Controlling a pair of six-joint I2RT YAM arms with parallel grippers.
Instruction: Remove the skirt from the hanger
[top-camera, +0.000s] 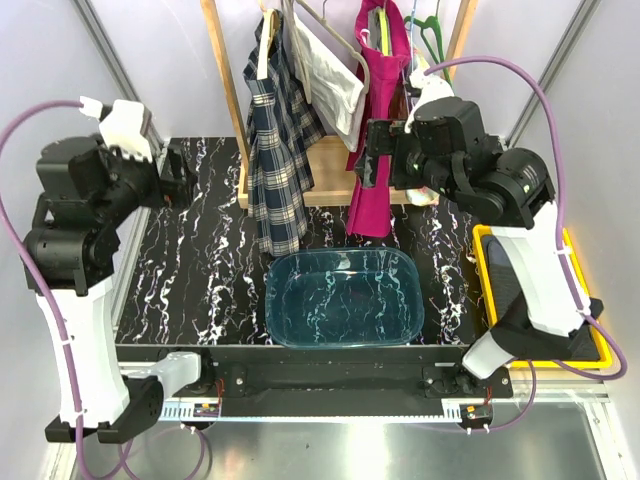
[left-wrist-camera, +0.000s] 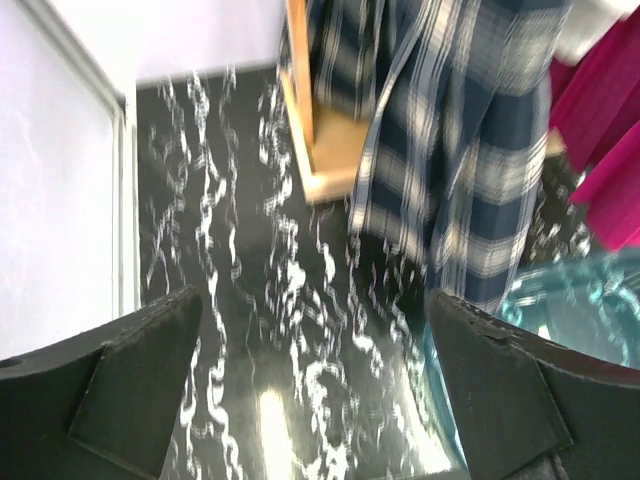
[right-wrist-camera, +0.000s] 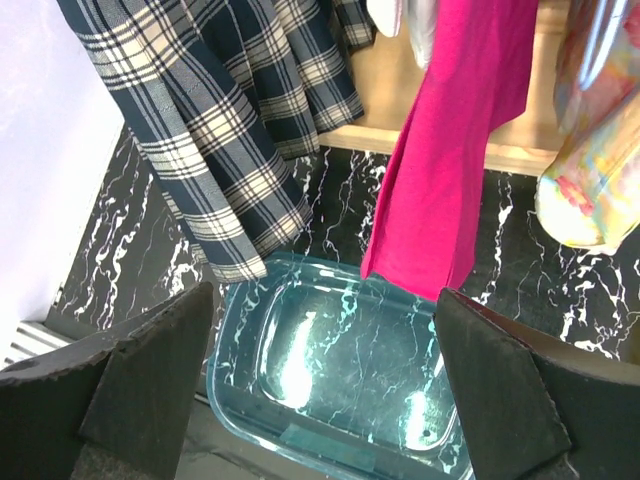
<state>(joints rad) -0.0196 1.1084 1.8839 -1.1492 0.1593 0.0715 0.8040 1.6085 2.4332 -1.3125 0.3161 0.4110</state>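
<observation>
Spanning the workspace, the black marbled bench (top-camera: 200, 290) carries a wooden rack (top-camera: 222, 90) at its far side. Several garments hang from the rack. The task's thing, a navy-and-cream plaid skirt (top-camera: 278, 150), hangs at the left end, with its hem reaching down near the bench. A pink garment (top-camera: 378, 150) hangs to the right of it, and a white one (top-camera: 335, 80) sits higher up between the two. In front of the rack, near the middle of the bench, stands a blue glass dish (top-camera: 275, 300) with nothing in it. A yellow tray (top-camera: 604, 352) lies off the right edge, under the right arm.

The left pincer (top-camera: 178, 178) hovers off to the skirt's left, its fingers wide apart and holding nothing. The right pincer (top-camera: 370, 155) hangs in front of the pink garment. It too is spread wide and empty, and from above it looks close to that cloth. Its wrist camera looks down on the skirt's hem and the dish.

The skirt's top meets a pale hanger (top-camera: 266, 50), though how it is fastened there is too small to tell.

By my reading nothing of the task is done. The skirt is on its hanger and neither arm touches it, so the reach, the grasp and the pull-off all remain.
</observation>
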